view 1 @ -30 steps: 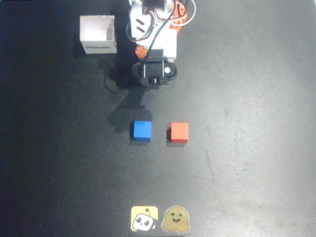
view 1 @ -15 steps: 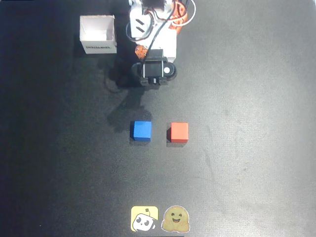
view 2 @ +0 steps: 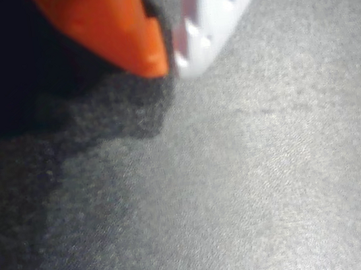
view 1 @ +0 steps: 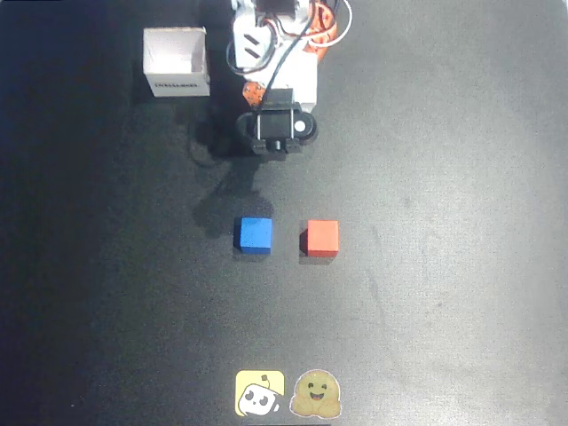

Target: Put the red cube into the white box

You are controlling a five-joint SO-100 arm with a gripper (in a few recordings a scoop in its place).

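Note:
The red cube [view 1: 320,238] lies on the dark table near the middle in the overhead view. At the top left stands the white box [view 1: 177,60], open side up, with dark print on its near wall. The arm is folded at the top centre, and its wrist [view 1: 277,130] hangs well above the cube in the picture and to the right of the box. In the wrist view my gripper [view 2: 171,61] has its orange finger [view 2: 120,30] and white finger [view 2: 214,11] meeting at the tips, shut with nothing between them, just over bare table.
A blue cube [view 1: 255,234] lies just left of the red one, a small gap apart. Two stickers [view 1: 287,393] sit at the table's bottom edge. The arm's base and cables [view 1: 284,35] fill the top centre next to the box.

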